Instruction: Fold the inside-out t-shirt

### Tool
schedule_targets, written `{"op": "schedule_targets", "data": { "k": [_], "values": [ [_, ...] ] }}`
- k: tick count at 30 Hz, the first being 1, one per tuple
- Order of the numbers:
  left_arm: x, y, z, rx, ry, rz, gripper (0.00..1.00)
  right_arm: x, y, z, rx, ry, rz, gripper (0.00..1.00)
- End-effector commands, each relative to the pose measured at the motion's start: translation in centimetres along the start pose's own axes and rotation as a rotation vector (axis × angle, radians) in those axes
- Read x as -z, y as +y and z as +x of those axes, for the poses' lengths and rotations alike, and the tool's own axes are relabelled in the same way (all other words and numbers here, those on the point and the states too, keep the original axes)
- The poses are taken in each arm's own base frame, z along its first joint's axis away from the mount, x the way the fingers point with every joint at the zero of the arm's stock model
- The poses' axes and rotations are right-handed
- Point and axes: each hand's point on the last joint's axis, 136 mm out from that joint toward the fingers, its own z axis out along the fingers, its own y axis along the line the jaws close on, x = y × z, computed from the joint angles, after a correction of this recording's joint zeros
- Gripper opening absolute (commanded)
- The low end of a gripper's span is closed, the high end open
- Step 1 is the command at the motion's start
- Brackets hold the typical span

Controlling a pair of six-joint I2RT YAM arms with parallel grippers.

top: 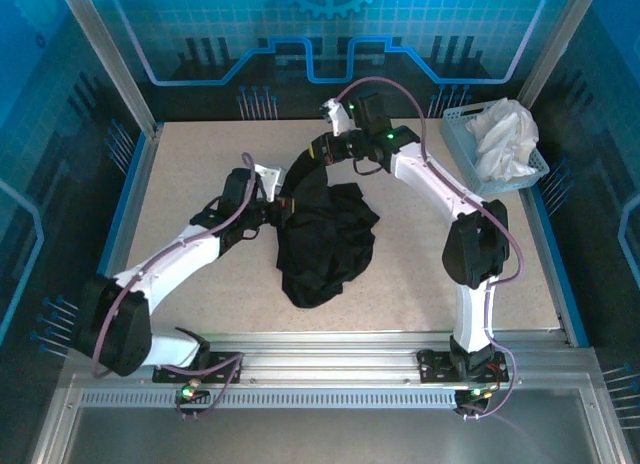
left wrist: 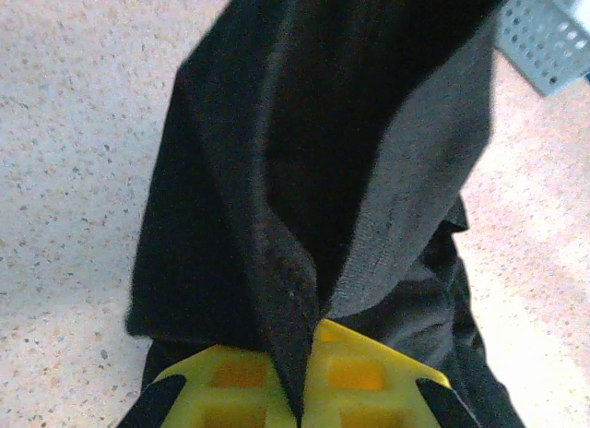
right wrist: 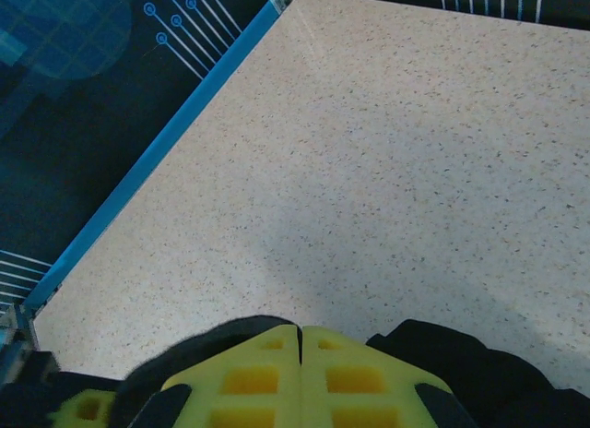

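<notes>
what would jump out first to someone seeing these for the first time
The black t-shirt is bunched mid-table and partly lifted: the left gripper pinches a fold between its yellow fingers, and the right gripper is shut on its far edge. Next comes the pale basket at the far right corner, holding a white cloth.
</notes>
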Motion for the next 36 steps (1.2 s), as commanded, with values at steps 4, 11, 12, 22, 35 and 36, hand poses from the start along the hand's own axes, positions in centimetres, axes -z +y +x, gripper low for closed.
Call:
{"op": "schedule_targets", "data": {
  "k": [4, 11, 12, 22, 35, 36],
  "values": [
    [3.0, 2.2, -0.2, 0.103, -0.055, -0.094, 0.0, 0.0, 4.5, 1.5, 0.081, 0.023, -0.067, 0.1],
    [6.8, 4.5, -0.3, 0.29, -0.147, -0.13, 0.0, 4.1, 2.0, 5.6, 0.113, 0.06, 0.097, 0.39],
    [7.3, 4.7, -0.4, 0.313, -0.161, -0.13, 0.0, 5.0, 0.1, 6.4, 0.091, 0.063, 0.16, 0.43],
    [9.0, 5.5, -2.1, 0.453, -0.237, -0.068, 0.0, 3.8, -11.0, 13.9, 0.069, 0.3, 0.473, 0.68],
    [12.6, 5.9, -6.8, 0.514, -0.354, -0.085, 0.0, 2.7, -11.3, 10.1, 0.16, 0.3, 0.516, 0.02],
    [13.3, 5.9, -7.7, 0.522, -0.381, -0.082, 0.0, 4.5, -10.7, 8.1, 0.151, 0.226, 0.509, 0.0]
  ]
}}
